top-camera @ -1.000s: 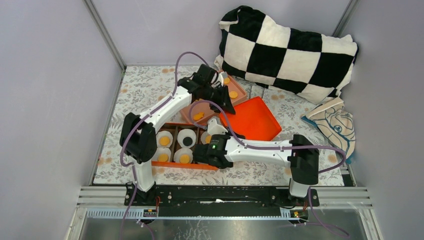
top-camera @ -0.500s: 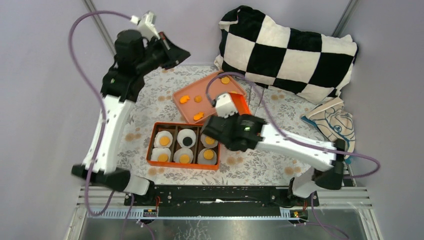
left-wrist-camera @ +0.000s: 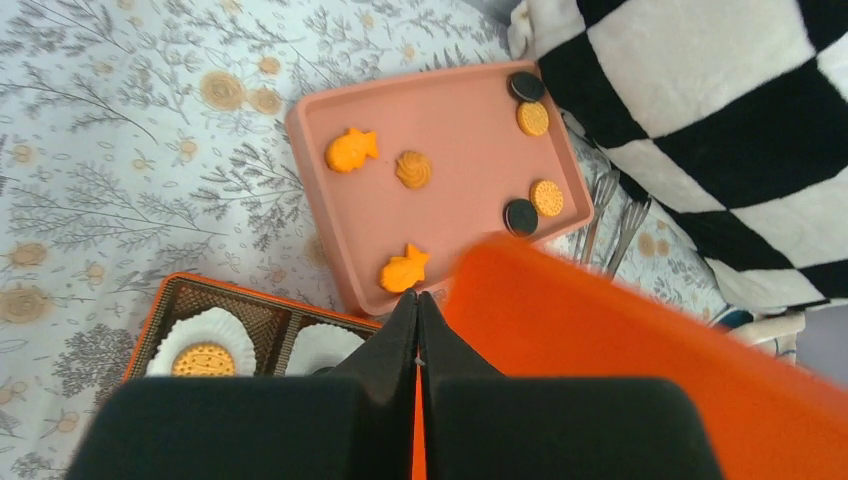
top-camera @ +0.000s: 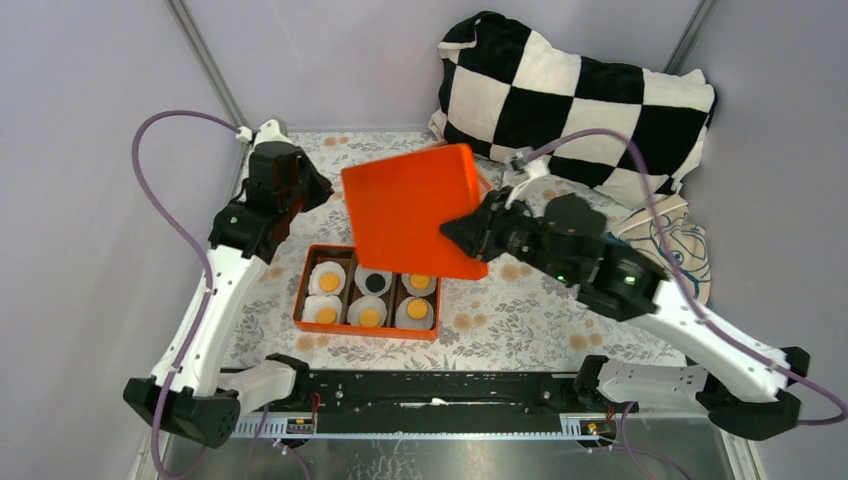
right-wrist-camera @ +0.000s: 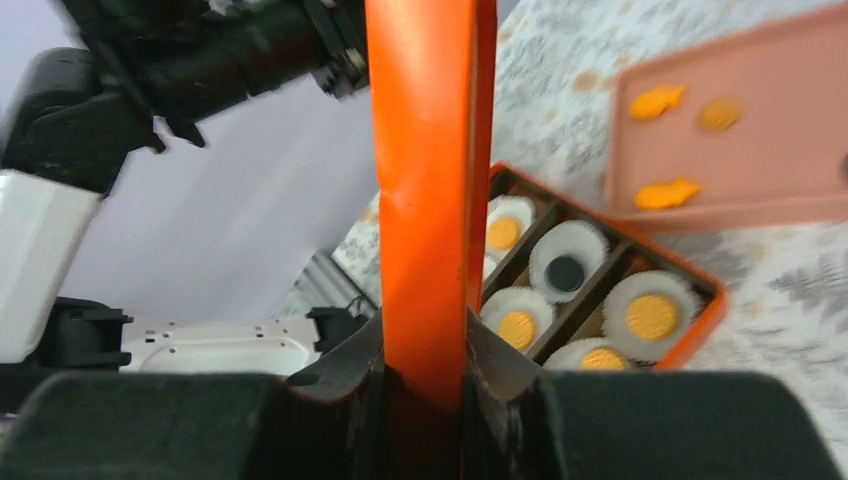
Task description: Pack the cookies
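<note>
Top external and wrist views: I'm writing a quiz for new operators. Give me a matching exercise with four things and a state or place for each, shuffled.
1. orange lid
2. pink tray
3. orange box
4. left end effector

A. shut, holding nothing
B. carries loose cookies, some fish-shaped
C. clamped in the right end effector, above the table
D. six compartments, a cookie in each

Pairs: 1-C, 2-B, 3-D, 4-A
</note>
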You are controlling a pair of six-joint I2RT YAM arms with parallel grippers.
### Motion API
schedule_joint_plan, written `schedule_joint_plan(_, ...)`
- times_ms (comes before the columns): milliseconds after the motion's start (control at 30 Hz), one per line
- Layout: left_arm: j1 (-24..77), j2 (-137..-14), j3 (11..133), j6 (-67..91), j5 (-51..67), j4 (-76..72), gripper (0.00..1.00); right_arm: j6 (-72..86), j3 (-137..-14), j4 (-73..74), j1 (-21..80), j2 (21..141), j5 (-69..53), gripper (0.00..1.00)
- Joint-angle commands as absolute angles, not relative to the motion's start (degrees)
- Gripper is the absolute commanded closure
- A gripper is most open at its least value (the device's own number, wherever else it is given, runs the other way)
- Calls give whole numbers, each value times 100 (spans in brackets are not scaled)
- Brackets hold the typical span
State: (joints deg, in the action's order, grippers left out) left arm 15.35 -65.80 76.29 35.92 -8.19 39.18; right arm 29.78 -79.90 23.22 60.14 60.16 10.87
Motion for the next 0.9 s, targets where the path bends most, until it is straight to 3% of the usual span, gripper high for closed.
schedule_joint_plan(0, 1538, -6169, 7578, 3607, -1432, 3794, 100, 4366, -6309, -424, 5302, 6205, -947, 100)
schedule_joint_plan(167, 1535, -6022, 7599, 3514, -1718, 4061, 100, 5769, -4377, -3904, 4984, 6651, -1685, 100)
schedule_joint_plan(433, 1538, -5684, 7035, 3446, -1586, 4146, 100, 6284, -3741, -5641, 4672, 6897, -1659, 100)
schedule_joint_plan(633, 1581, -5553, 6645, 3463, -968, 4030, 100, 5385, -3818, -4031, 4593, 5958, -1240, 100)
schedule_joint_plan(733, 1971, -5519, 6271, 3558, -804, 4016, 100, 4273, -4413, -2221, 4519, 5248, -347, 100)
schedule_joint_plan(867, 2682, -5731, 5715, 3799, -935, 4021, 100, 2831, -5753, 540, 4515, 4586, 1794, 100)
